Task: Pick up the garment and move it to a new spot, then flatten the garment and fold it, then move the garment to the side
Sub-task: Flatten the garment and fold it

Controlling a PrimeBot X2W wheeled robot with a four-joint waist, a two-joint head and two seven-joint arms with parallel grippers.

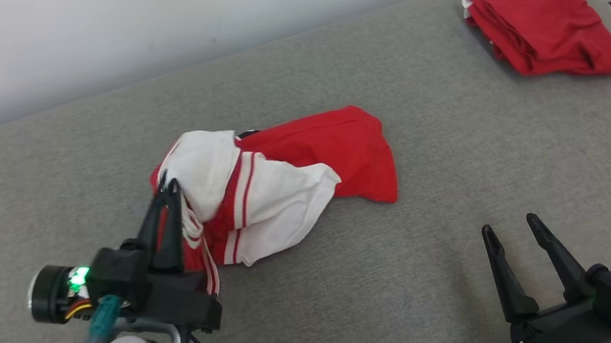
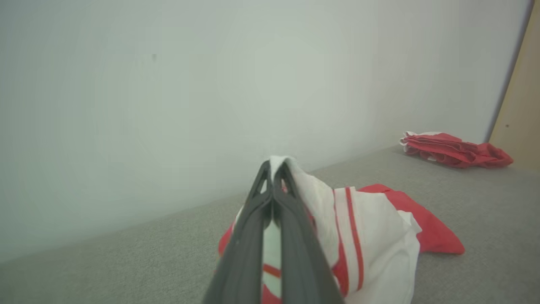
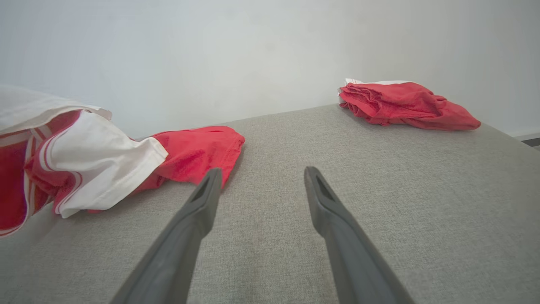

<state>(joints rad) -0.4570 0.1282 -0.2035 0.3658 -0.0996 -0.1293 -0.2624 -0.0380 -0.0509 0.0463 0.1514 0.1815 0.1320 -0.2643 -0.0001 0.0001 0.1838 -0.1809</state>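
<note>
Your left gripper [image 1: 171,187], near left, is clamped shut on a white fold of the garment [image 1: 292,167], w/ cloth pinched between both fingers. It grips a high, bunched edge, prob. chosen so the rest hangs free on the lift. The garment sits crumpled mid-cushion [image 1: 368,311], its left end gathered up at the fingers and its red part trailing right on the grey fabric. Your right gripper [image 1: 510,225], near right, has its jaws wide apart and holds nothing. It's well clear of the cloth, likely parked so it won't snag. At the far right a folded red & white piece [image 1: 544,25] lies well apart. You're at step 1; watch that the thin pinch doesn't slip.
</note>
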